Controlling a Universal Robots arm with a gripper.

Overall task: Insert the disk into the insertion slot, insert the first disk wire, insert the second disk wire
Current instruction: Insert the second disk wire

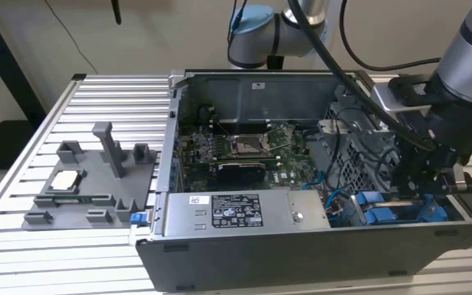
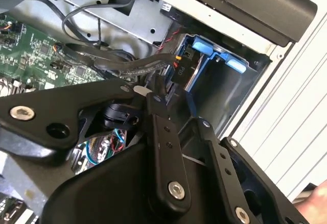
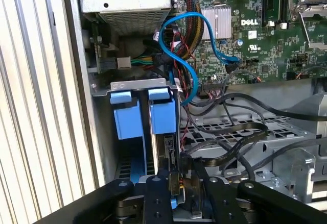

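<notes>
Inside slot (image 3: 134,152) — disk (image 3: 162,118), seemingly seated.

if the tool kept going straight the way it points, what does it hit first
Most likely the silver-grey disk in its bright blue plastic carrier frame, standing in the grey drive bay right ahead of the black tool. Depth is unclear, and they may already touch.
</notes>
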